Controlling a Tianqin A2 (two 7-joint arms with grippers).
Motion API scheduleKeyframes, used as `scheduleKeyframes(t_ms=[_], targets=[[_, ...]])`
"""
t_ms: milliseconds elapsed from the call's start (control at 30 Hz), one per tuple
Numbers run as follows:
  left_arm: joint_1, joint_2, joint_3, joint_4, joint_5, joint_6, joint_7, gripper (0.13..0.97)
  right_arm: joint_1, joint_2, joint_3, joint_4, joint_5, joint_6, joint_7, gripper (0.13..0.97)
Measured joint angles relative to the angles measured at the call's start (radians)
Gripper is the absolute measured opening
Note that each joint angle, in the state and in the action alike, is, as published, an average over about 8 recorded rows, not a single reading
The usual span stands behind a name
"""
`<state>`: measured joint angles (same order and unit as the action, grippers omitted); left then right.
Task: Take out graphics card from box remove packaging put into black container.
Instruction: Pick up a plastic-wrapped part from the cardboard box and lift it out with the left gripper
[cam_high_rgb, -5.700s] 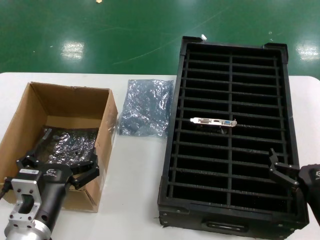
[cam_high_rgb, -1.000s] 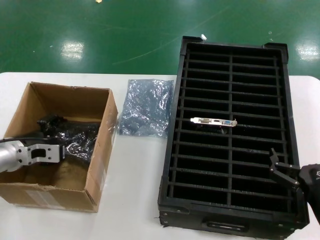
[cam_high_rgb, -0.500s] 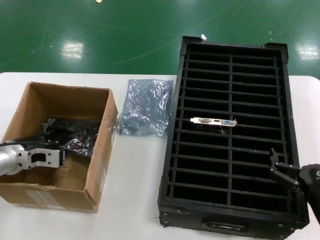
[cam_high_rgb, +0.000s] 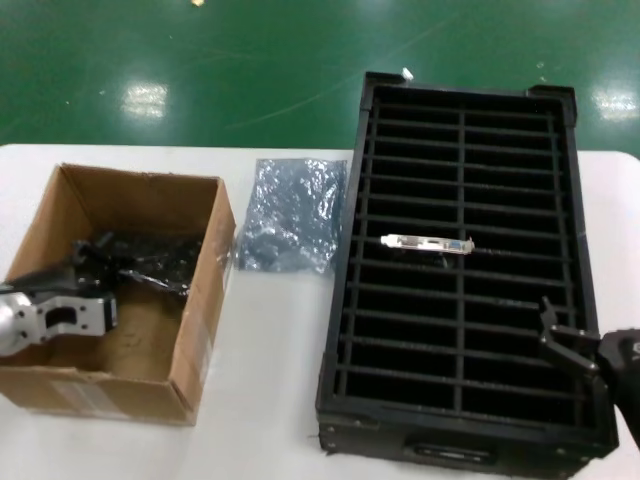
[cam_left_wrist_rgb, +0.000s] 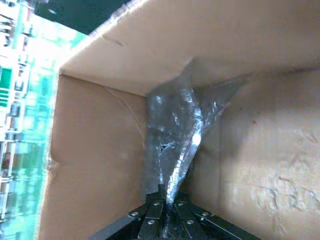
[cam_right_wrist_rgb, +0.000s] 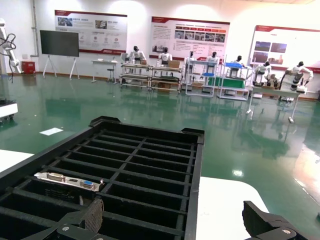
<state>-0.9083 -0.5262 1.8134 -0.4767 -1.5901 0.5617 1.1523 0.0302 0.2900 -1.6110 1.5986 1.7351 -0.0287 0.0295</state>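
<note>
The brown cardboard box (cam_high_rgb: 190, 330) stands at the table's left. My left gripper (cam_high_rgb: 95, 262) is inside it, shut on one end of a shiny, crinkled anti-static bag (cam_high_rgb: 155, 262). In the left wrist view the bag (cam_left_wrist_rgb: 175, 130) stretches away from the shut fingers (cam_left_wrist_rgb: 160, 210) toward a corner of the box (cam_left_wrist_rgb: 95, 165). What the bag holds is hidden. One graphics card (cam_high_rgb: 427, 243) stands in a slot of the black container (cam_high_rgb: 340, 300), silver bracket up, and shows as the card (cam_right_wrist_rgb: 67, 181) in the right wrist view. My right gripper (cam_high_rgb: 565, 345) waits open at the container's near right corner.
An empty bluish bag (cam_high_rgb: 290, 215) lies on the white table between the box and the container. The container's (cam_right_wrist_rgb: 195, 170) slots other than the card's show dark. Green floor lies beyond the table's far edge.
The left gripper went from open above the box's near wall to shut on the bag inside. Over the last second it drew back toward the left, closing on the bag.
</note>
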Motion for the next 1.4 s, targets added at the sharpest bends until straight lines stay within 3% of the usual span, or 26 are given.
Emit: scheduleKeyframes(t_ms=[167, 367, 533, 767, 900, 1033, 1233, 1400], targets=[[0.122, -0.051, 0.009, -0.224, 0.027, -0.030, -0.164, 0.170, 0.000, 0.000, 0.000, 0.000, 0.000, 0.000, 0.000, 0.966], [0.242, -0.104, -0.007, -0.430, 0.040, -0.076, -0.316, 0.144, 0.000, 0.000, 0.000, 0.000, 0.000, 0.000, 0.000, 0.966], [0.321, -0.130, -0.052, -0.547, 0.017, -0.121, -0.371, 0.140, 0.000, 0.000, 0.000, 0.000, 0.000, 0.000, 0.000, 0.966], [0.427, -0.139, -0.140, -0.698, -0.029, -0.194, -0.396, 0.140, 0.000, 0.000, 0.000, 0.000, 0.000, 0.000, 0.000, 0.966], [0.478, -0.123, -0.210, -0.794, -0.067, -0.224, -0.384, 0.140, 0.000, 0.000, 0.000, 0.000, 0.000, 0.000, 0.000, 0.966], [0.512, -0.080, -0.298, -0.876, -0.121, -0.228, -0.325, 0.140, 0.000, 0.000, 0.000, 0.000, 0.000, 0.000, 0.000, 0.966], [0.539, -0.006, -0.411, -0.964, -0.197, -0.190, -0.219, 0.140, 0.000, 0.000, 0.000, 0.000, 0.000, 0.000, 0.000, 0.966], [0.558, 0.028, -0.465, -1.028, -0.236, -0.155, -0.176, 0.140, 0.017, 0.030, -0.039, 0.003, 0.037, 0.033, -0.016, 0.966]])
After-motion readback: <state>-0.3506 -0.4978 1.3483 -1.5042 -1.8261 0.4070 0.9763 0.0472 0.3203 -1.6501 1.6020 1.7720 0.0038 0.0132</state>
